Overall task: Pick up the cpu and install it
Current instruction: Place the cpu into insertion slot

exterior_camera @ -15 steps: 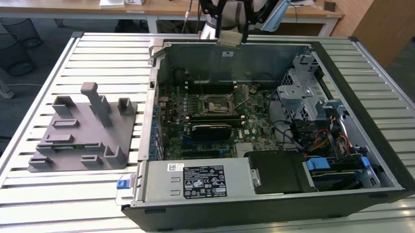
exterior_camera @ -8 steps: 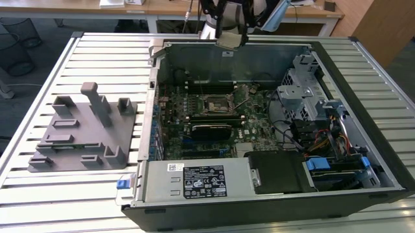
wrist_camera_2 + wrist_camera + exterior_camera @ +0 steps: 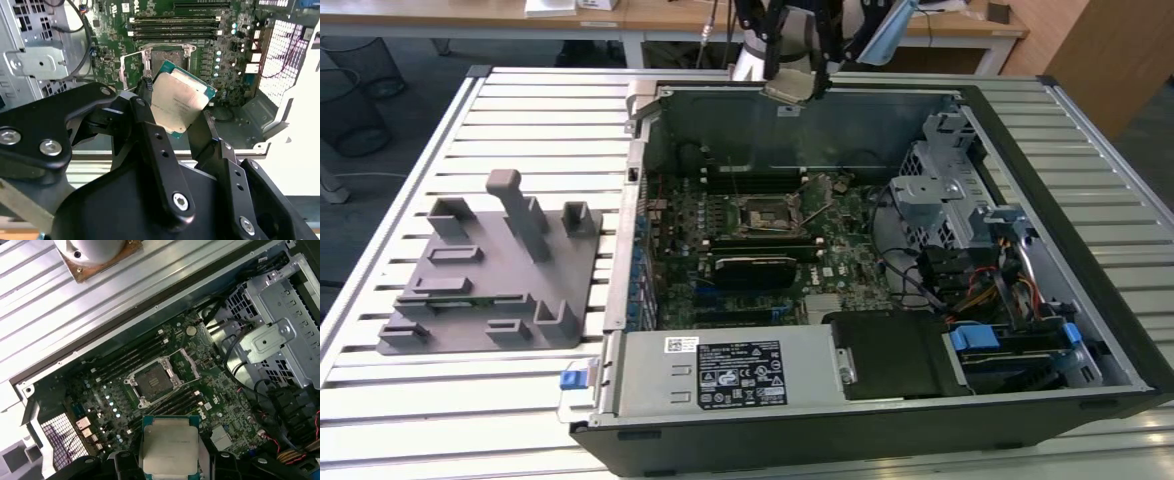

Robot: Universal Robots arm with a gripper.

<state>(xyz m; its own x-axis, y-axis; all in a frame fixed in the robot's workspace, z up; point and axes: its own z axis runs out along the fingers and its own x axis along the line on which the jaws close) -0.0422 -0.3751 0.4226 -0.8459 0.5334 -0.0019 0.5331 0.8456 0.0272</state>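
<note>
My gripper [image 3: 791, 88] hangs above the far wall of the open computer case [image 3: 627, 230], shut on the cpu [image 3: 789, 93]. In both wrist views the cpu [image 3: 181, 100] [image 3: 170, 447] is a flat square chip with a silver metal top and a green rim, pinched at two opposite edges by the black fingers [image 3: 150, 130]. The open cpu socket [image 3: 758, 212] [image 3: 167, 56] [image 3: 152, 382] lies on the green motherboard, below and ahead of the chip, with its metal frame lifted. The chip is well above the board and touches nothing else.
Memory sticks [image 3: 750, 180] run along the far side of the socket, and a black card [image 3: 754, 268] lies on its near side. A metal drive cage [image 3: 945, 190] and cables [image 3: 987, 290] stand at the exterior view's right. The power supply [image 3: 727, 370] is at the front. A grey fixture [image 3: 494, 270] sits on the slatted table [image 3: 520, 130].
</note>
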